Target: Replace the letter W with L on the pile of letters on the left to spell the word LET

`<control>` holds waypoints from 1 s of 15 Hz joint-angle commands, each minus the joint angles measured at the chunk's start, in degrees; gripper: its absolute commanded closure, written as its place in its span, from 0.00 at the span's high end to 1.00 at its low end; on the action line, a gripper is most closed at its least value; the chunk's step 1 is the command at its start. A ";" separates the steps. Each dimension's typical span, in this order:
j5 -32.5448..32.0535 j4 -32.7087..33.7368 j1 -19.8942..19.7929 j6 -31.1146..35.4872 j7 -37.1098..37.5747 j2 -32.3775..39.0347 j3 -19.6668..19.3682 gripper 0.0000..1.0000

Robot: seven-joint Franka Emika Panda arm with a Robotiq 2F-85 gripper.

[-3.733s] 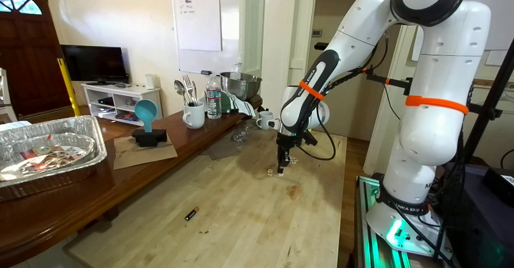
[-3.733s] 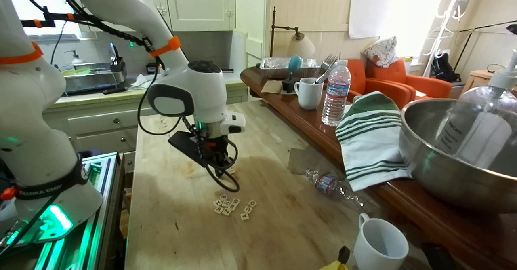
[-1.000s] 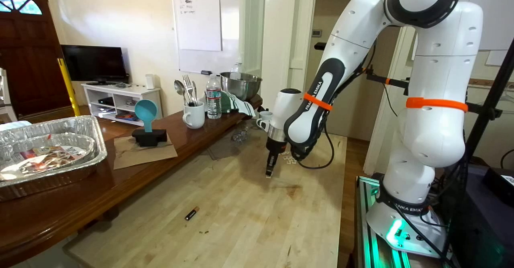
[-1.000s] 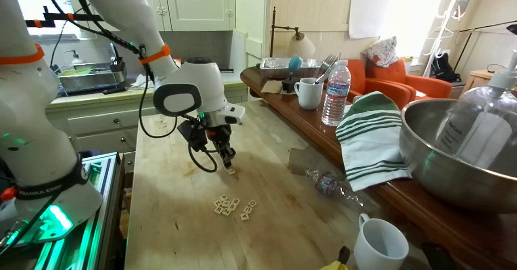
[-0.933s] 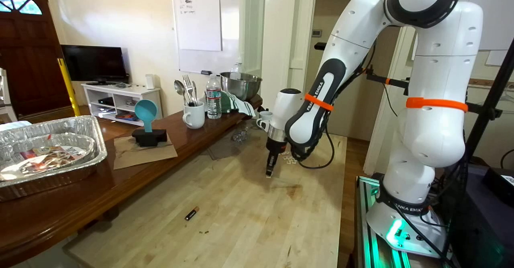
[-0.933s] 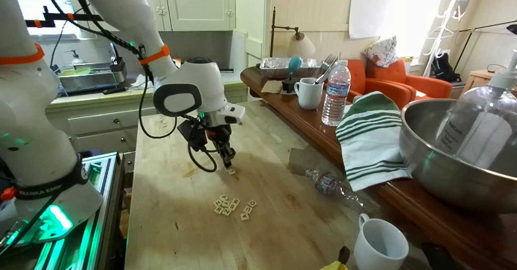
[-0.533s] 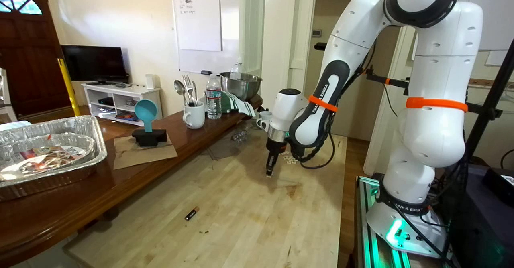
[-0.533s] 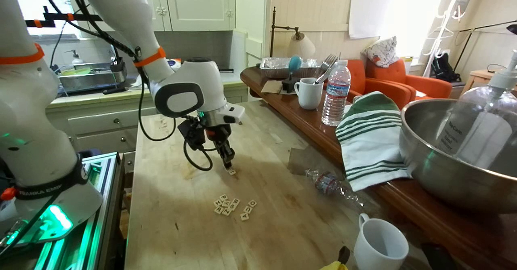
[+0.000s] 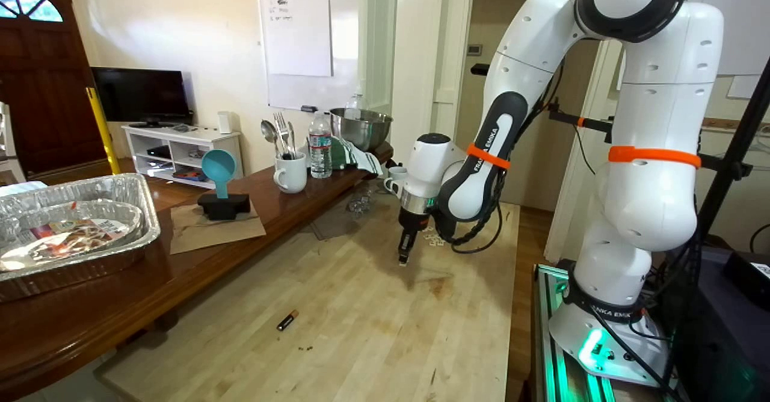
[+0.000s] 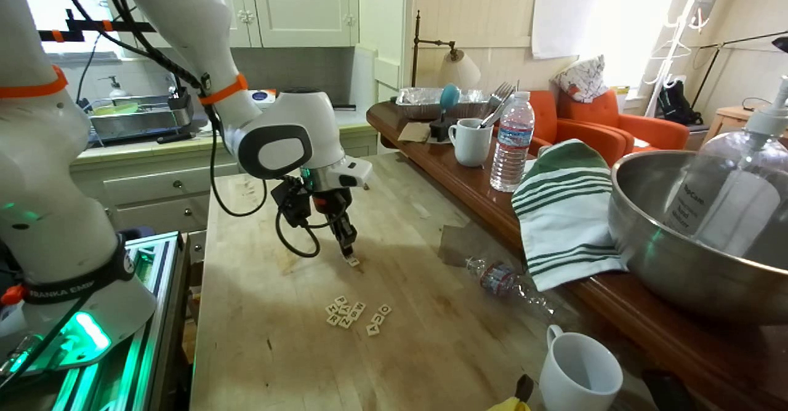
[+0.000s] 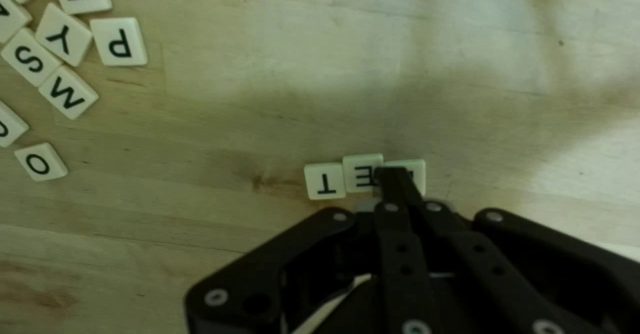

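L tile (image 11: pixel 419 174) (presumed; face mostly covered) lay on the table (image 11: pixel 165 189), just beside E (image 11: pixel 361 171); W (image 11: pixel 68 92) lay well apart. Tool (image 11: pixel 400 179) stood closed together, tip over that tile, contact unclear. Light, low sideways nudges seemed best for squaring it to E; hard pressure risked skewing both.

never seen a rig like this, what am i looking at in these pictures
You're looking at a white robot arm. Two views come from cameras outside it, in different places; the close-up comes from its wrist. On the wooden tabletop, a T tile, an E tile and a third tile sit side by side; a W tile lies apart among other tiles. There's also a battery. The jaws look closed and hide most of the third tile's letter. I can't see anything held between them.
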 commanded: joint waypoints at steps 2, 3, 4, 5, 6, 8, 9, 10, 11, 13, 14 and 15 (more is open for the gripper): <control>-0.86 0.01 -0.13 -1.26 2.04 1.13 0.72 0.00; -0.46 0.01 -0.19 -1.20 1.60 1.07 0.93 0.00; -0.32 0.01 -0.22 -0.87 1.34 0.95 1.08 0.00; 0.33 0.01 -0.29 -0.75 0.93 0.89 1.42 0.00; 1.05 0.01 -0.38 -0.81 0.44 0.69 1.83 0.00; 2.05 0.01 -0.52 -0.91 -0.08 0.37 2.51 0.00; 2.47 0.01 -0.61 -0.92 -0.31 0.16 2.84 0.00; 2.48 0.01 -0.63 -1.13 -0.30 0.02 3.01 0.00; 1.79 0.00 -0.63 -1.42 0.06 -0.13 2.88 0.00; 1.72 0.00 -0.73 -1.68 -0.09 -0.19 3.09 0.00; 1.58 0.00 -0.78 -1.76 -0.08 -0.30 3.11 0.00; 1.75 0.00 -0.90 -1.79 -0.21 -0.47 3.24 0.00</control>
